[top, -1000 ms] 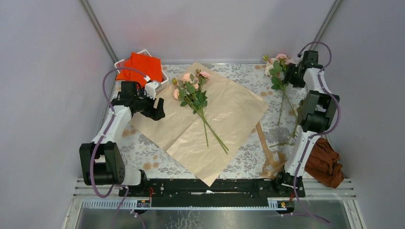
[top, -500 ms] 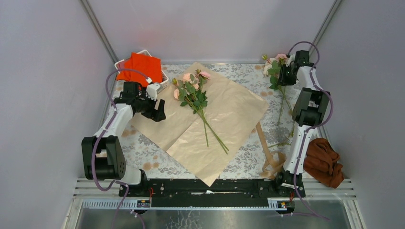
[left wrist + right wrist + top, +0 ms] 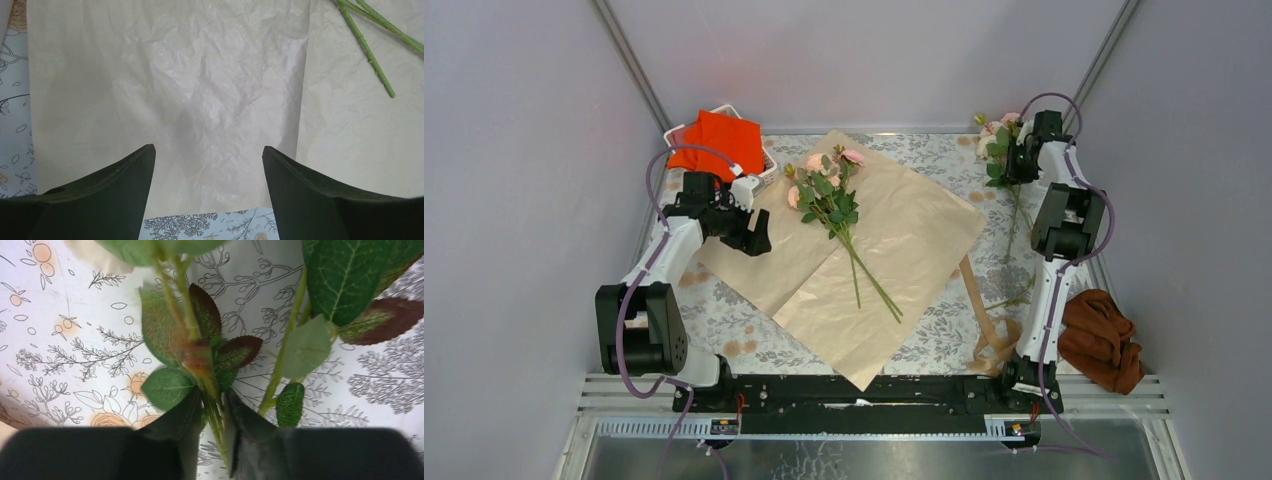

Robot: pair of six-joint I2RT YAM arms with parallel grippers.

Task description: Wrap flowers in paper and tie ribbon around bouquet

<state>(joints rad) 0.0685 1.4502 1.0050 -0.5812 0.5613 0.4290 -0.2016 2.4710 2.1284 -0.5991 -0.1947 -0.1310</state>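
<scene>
Flowers clamped in right gripper, paper beneath spread left gripper

We look into a booth closed in by plain, pale lilac-grey walls on three sides. Two metal corner strips climb away from us, one toward 11 o'clock and one toward 1 o'clock. The table wears a white cloth printed with grey leaves and orange blooms. At 6 o'clock a black rail crosses its near edge, with a shiny metal sheet below it. The light is soft and even.
</scene>
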